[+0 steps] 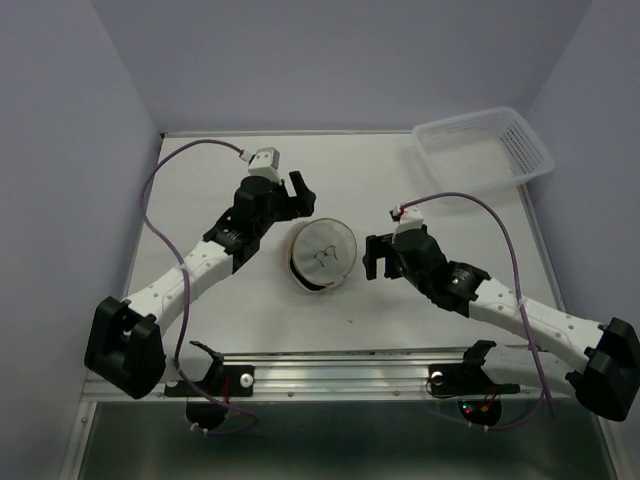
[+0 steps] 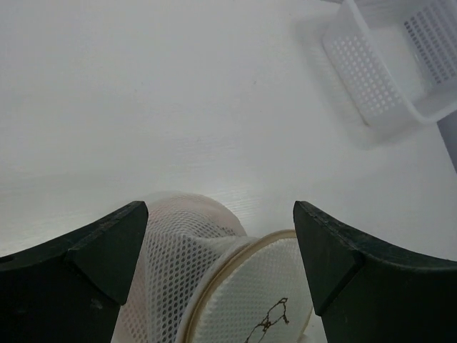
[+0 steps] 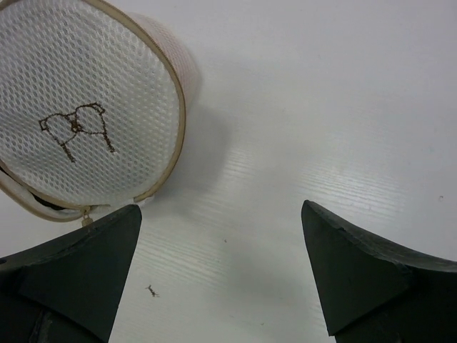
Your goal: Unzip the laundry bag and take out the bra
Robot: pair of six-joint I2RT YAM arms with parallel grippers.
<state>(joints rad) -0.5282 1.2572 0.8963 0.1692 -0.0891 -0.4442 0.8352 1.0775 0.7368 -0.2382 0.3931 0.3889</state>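
Observation:
The laundry bag (image 1: 322, 255), a round white mesh pouch with a tan rim and a brown embroidered mark on its flat face, lies mid-table on its side. My left gripper (image 1: 302, 196) stands open just behind and left of it. In the left wrist view the bag (image 2: 214, 279) fills the space below and between the wide jaws of the left gripper (image 2: 220, 209). My right gripper (image 1: 372, 258) is open to the bag's right with only bare table between its fingers. The right wrist view has the bag (image 3: 86, 107) at upper left of the right gripper (image 3: 221, 207), a small zipper pull (image 3: 87, 214) at its rim. The bra is hidden.
A rectangular white plastic basket (image 1: 440, 160) sits at the back right corner, also in the left wrist view as the basket (image 2: 385, 78). A tiny dark scrap (image 3: 151, 290) lies on the white table (image 1: 450, 215) near the right fingers. Purple cables loop over both arms.

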